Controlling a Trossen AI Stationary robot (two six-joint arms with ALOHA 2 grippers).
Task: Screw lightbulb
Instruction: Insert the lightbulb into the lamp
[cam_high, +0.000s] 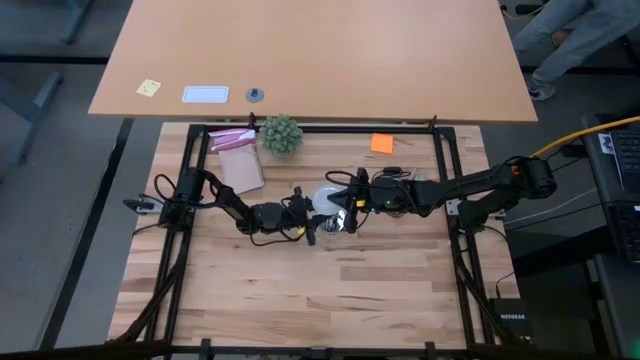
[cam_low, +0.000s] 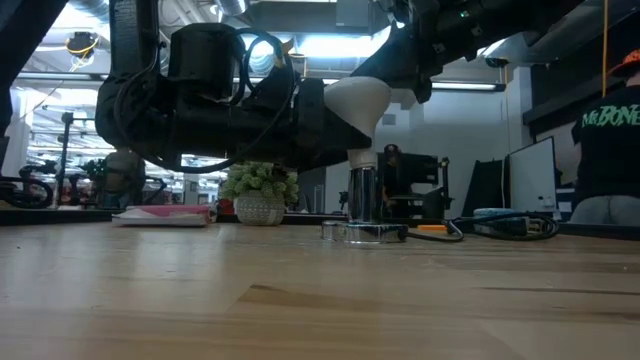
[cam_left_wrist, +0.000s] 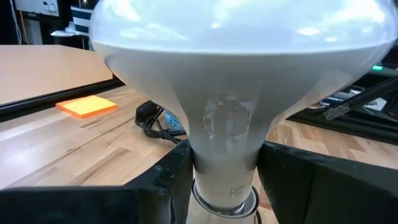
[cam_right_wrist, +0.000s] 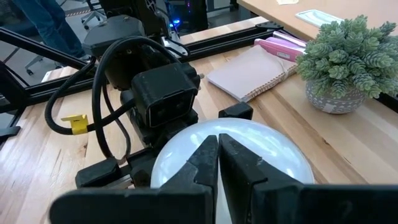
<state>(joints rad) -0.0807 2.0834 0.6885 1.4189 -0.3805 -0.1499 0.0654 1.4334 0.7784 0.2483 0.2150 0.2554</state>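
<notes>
Frosted glass, the bulb looks light, slick and fragile. At the centre of the high view it stands upright, base down in the silvery socket. Its narrow neck looks like the best hold, since the dome would slip. The left gripper pinches that neck between its fingers. The right gripper rests on the dome with its fingers pressed together, holding nothing. A plant stands above.
</notes>
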